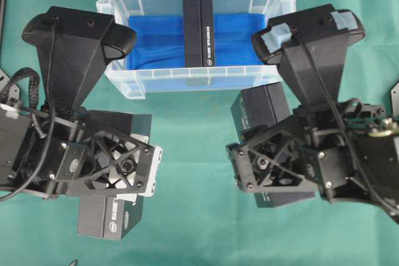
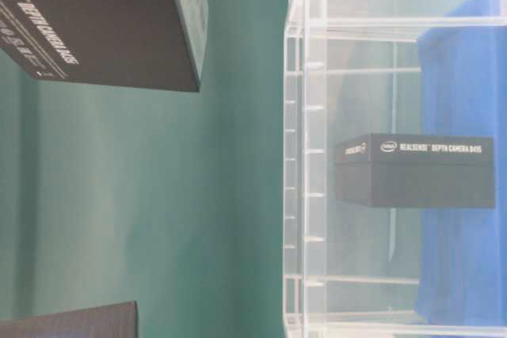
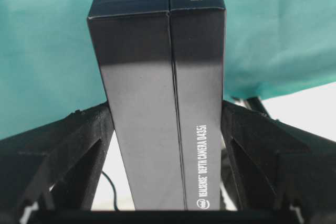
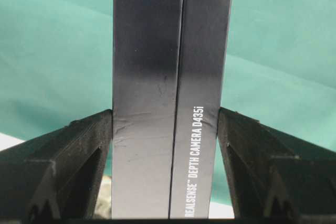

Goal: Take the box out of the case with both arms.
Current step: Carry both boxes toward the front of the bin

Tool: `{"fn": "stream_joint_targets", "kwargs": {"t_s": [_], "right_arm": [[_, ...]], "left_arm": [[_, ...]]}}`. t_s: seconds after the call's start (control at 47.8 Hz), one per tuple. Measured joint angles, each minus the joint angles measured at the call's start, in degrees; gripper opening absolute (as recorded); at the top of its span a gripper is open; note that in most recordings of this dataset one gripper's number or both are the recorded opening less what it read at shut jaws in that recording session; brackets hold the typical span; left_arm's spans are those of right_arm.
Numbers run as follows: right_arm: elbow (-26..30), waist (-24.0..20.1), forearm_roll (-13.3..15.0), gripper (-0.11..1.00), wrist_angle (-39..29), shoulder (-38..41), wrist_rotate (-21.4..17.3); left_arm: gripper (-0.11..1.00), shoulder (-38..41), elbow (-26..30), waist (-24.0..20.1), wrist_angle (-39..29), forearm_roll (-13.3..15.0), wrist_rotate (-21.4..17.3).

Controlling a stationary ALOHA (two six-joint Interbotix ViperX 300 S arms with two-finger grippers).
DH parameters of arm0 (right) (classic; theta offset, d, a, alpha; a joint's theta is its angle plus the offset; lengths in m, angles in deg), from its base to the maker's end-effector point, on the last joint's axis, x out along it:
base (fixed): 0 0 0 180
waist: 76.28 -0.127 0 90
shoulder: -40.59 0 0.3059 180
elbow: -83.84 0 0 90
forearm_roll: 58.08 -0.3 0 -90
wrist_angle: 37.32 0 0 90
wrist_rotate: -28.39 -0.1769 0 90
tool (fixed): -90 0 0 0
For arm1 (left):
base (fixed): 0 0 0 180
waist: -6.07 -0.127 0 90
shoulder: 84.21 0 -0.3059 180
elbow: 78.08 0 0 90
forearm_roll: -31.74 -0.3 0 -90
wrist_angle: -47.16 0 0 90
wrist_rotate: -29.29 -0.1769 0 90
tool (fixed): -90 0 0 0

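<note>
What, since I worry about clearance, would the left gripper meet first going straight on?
Likely the green cloth: the left gripper points down at it, and the black box it clamps would touch first. Depth is unclear.

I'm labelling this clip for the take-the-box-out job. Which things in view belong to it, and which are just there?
Part of the job:
- clear case
- black box in the case, on the blue cloth
- left gripper, shut on a black box
- right gripper, shut on another black box

Just there:
- green table cover
</note>
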Motion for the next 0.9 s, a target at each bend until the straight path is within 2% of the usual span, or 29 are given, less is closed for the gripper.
{"fn": "stream_joint_targets", "kwargs": {"t_s": [0.46, 0.712, 0.9], "right_arm": [[0.0, 0.0, 0.44, 0.67, 0.09, 0.35, 0.09], [-3.96, -0.09, 0.44, 0.67, 0.79, 3.16, 0.09], [-8.79, -0.09, 0.0, 0.67, 5.8, 5.45, -0.7]], "left_arm": [[0.64, 0.09, -1.49, -0.09, 0.09, -0.26, 0.35], [0.64, 0.18, -9.58, 0.44, 7.12, -0.44, 2.02], [0.64, 0.09, -17.75, 0.79, 14.85, -0.44, 4.31]]}}
